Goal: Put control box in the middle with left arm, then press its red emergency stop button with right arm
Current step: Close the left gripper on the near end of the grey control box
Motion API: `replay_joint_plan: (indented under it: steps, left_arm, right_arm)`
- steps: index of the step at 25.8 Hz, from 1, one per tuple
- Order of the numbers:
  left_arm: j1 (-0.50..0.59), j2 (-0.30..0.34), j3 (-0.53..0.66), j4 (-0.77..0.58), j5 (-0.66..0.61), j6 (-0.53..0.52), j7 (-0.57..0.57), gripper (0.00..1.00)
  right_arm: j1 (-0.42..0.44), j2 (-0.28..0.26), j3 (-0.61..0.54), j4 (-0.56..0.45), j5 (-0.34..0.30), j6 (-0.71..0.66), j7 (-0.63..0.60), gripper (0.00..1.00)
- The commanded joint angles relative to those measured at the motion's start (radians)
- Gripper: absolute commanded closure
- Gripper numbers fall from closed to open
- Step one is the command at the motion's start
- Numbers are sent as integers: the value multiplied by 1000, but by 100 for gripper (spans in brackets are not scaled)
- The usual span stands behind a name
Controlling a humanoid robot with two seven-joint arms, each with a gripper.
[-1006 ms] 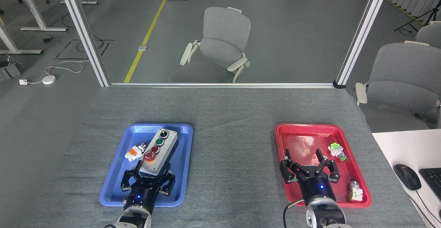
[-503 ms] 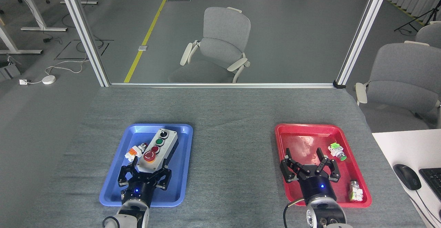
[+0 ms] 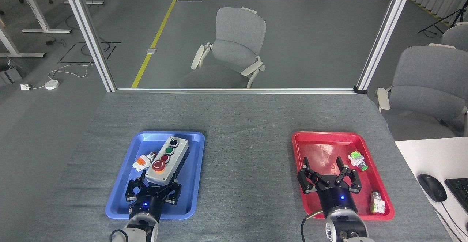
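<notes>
1. The control box [image 3: 167,159], an oblong unit with a light grey top and black base, lies inside the blue plastic tray [image 3: 120,201] on the left of the grey felt-like table cloth [image 3: 245,161], its long side angled toward the far right.
2. Along its top run a black knob, a green button, a small red button and, nearest the robot, the red emergency stop button [image 3: 158,165], a round mushroom head.
3. The left gripper [image 3: 153,183] sits at the near end of the box with its black fingers spread to either side of that end; whether the pads touch the box cannot be told.
4. A small loose orange-white pushbutton part [image 3: 143,161] lies just beside the box on its left.
5. The right gripper [image 3: 326,167] hovers over the red plastic tray [image 3: 303,139], fingers spread wide and holding nothing.
6. The middle of the cloth lies between the two trays.
</notes>
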Motion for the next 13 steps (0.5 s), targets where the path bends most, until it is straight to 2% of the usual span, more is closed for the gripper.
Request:
replay_joint_plan:
  steps: [1, 6, 13]
  left_arm:
    - [0, -4, 0, 5, 3, -11, -1, 1]
    - [-15, -36, -2, 32, 3, -12, -7, 1]
    - [-78, -63, -2, 144, 3, -14, -7, 1]
  right_arm:
    - [0, 0, 0, 0, 0, 0, 1, 2]
    - [0, 2, 0, 0, 0, -2, 1, 2]
    - [0, 0, 0, 0, 0, -2, 1, 2]
